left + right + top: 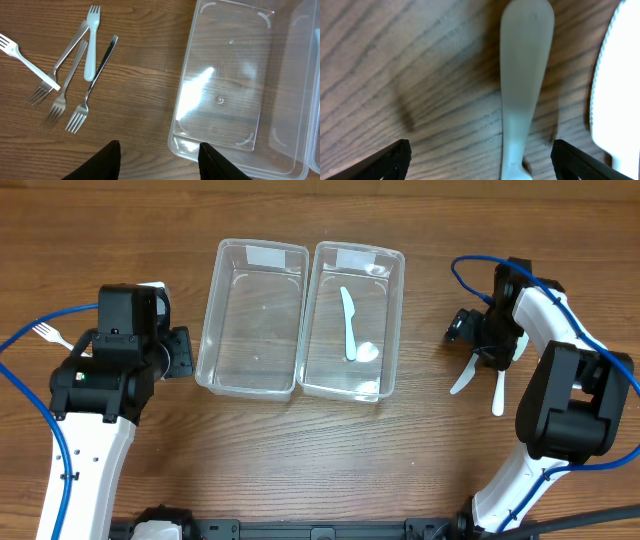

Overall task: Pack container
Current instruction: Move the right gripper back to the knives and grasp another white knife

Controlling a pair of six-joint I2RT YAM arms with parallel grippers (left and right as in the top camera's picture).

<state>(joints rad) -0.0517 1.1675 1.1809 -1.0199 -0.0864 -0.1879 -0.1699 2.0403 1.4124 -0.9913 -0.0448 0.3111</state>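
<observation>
The right end effector (pixel 481 162), fingers spread apart, straddles the slim white plastic utensil (pixel 525 75) lying twelve-to-six o'clock on the wooden counter (pixel 420 75).

Two robot arms, white and black, blue cabling.
Detail: left arm (pixel 95 395) has white lower link, boxy black housings, blue cable (pixel 55 315) trailing off; right arm (pixel 560 395) has white curved shells, black joints, second blue cable (pixel 453 272) at wrist; left pincer (pixel 159 160) and right pincer (pixel 480 160) show matte black tapered fingertips.
</observation>
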